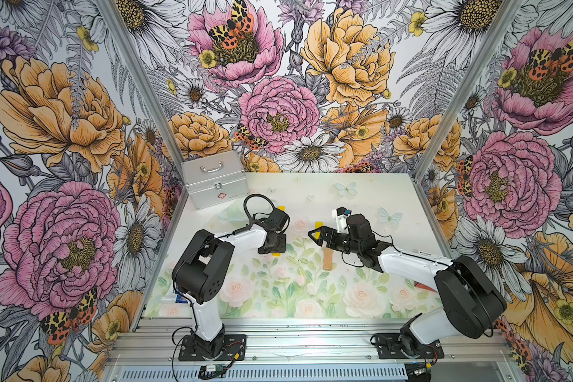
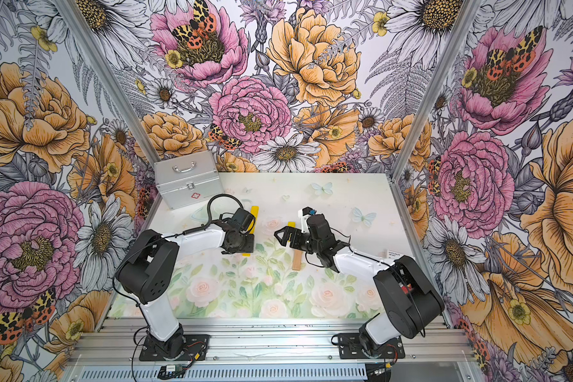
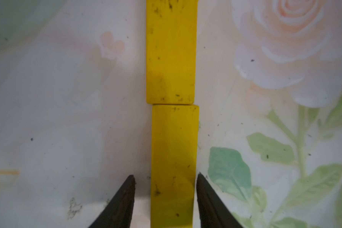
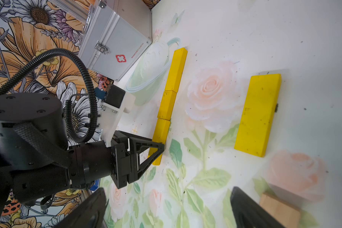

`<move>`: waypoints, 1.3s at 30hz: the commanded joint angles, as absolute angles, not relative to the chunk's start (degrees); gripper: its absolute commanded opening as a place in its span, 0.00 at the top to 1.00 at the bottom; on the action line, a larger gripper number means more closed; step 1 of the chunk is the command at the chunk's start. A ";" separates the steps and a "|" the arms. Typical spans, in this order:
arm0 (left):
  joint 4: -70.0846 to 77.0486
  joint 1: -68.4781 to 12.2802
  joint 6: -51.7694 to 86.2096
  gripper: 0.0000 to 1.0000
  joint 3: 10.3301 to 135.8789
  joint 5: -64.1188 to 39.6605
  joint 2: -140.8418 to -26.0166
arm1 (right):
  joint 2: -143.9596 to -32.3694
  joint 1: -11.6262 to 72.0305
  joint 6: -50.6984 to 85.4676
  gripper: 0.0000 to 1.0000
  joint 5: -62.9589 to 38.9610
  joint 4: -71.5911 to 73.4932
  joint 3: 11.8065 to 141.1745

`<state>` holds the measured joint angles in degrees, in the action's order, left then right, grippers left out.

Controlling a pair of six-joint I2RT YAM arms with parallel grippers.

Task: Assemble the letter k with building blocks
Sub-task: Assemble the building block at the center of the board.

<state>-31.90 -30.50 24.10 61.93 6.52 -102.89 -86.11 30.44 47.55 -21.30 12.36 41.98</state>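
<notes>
In both top views the right gripper point(image 2: 283, 239), jaws spread wide and empty, sits at frame centre with the loose yellow block point(image 2: 290, 225) just above its tips and the tan block point(image 2: 297, 259) just below. Left wrist view: the left gripper point(image 3: 166, 177) straddles the end block point(image 3: 174, 163) of the stem point(image 3: 171, 49), jaws parted, not clamping. Right wrist view: the loose yellow block lies right of centre, its long axis parallel to the stem, so the right arm is judged the nearer.

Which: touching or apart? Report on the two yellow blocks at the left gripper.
Touching. Left wrist view: the nearer block butts against the farther block, no gap between.
</notes>
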 commanded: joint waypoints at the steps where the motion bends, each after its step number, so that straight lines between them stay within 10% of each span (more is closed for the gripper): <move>1: -34.03 -30.05 24.63 0.48 61.03 9.22 -98.88 | -86.31 30.76 47.79 0.01 -21.43 13.25 42.71; 39: -33.40 -29.35 21.10 0.50 74.02 9.50 -111.21 | -86.22 30.16 46.39 0.00 -20.74 10.00 43.79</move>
